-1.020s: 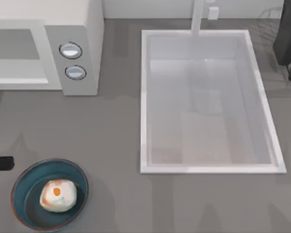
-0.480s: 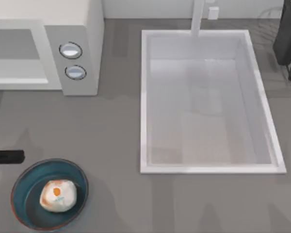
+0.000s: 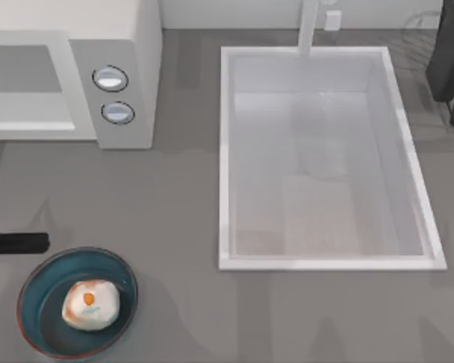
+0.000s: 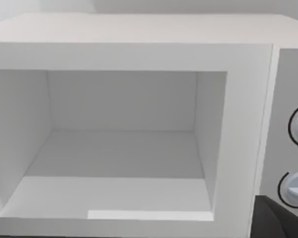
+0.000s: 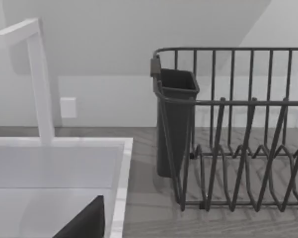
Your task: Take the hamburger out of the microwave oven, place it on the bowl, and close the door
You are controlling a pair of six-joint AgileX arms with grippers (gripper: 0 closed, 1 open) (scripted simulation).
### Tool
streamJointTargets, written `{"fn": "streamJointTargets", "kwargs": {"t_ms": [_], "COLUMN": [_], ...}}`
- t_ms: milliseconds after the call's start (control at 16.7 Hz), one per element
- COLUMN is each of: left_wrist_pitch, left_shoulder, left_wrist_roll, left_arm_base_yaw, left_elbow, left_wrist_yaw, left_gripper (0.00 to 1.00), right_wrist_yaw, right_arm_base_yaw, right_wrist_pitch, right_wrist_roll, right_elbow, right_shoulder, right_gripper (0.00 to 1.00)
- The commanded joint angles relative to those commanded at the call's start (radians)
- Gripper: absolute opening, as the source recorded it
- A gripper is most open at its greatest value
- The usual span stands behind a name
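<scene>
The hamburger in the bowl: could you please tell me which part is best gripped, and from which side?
Grip the hamburger across its rounded sides, coming straight down from above. It sits low in the bowl, whose raised rim would likely block a sideways approach, while its domed top is uncovered.

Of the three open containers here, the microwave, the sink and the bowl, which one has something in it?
The bowl, at the table's front left: the hamburger sits inside it. The microwave oven cavity and the sink hold nothing.
</scene>
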Motion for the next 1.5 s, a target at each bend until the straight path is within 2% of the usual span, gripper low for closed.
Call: {"fn": "streamJointTargets", "kwargs": {"t_ms": [240, 660, 840, 1200, 1320, 1500], "left_wrist_pitch": [0.038, 0.390, 0.462, 0.453, 0.404, 0.253], "left_shoulder": [0.037, 0.379, 0.451, 0.457, 0.482, 0.553], "left_wrist_roll": [0.000, 0.003, 0.004, 0.009, 0.034, 0.108], "left_arm_base_yaw": [0.006, 0.023, 0.030, 0.035, 0.071, 0.174], "left_elbow": [0.002, -0.005, -0.006, 0.006, 0.056, 0.195], "left_wrist_yaw": [0.004, 0.026, 0.034, 0.042, 0.083, 0.188], "left_gripper": [0.00, 0.00, 0.00, 0.00, 0.00, 0.00], "right_wrist_yaw": [0.000, 0.000, 0.000, 0.000, 0.000, 0.000], "right_arm_base_yaw": [0.000, 0.000, 0.000, 0.000, 0.000, 0.000], "right_wrist_pitch": [0.000, 0.000, 0.000, 0.000, 0.000, 0.000], "right_wrist_roll": [0.000, 0.000, 0.000, 0.000, 0.000, 0.000], "right_elbow": [0.000, 0.000, 0.000, 0.000, 0.000, 0.000], "right_shoulder": [0.000, 0.000, 0.000, 0.000, 0.000, 0.000], "right_gripper": [1.00, 1.00, 1.00, 1.00, 1.00, 1.00]}}
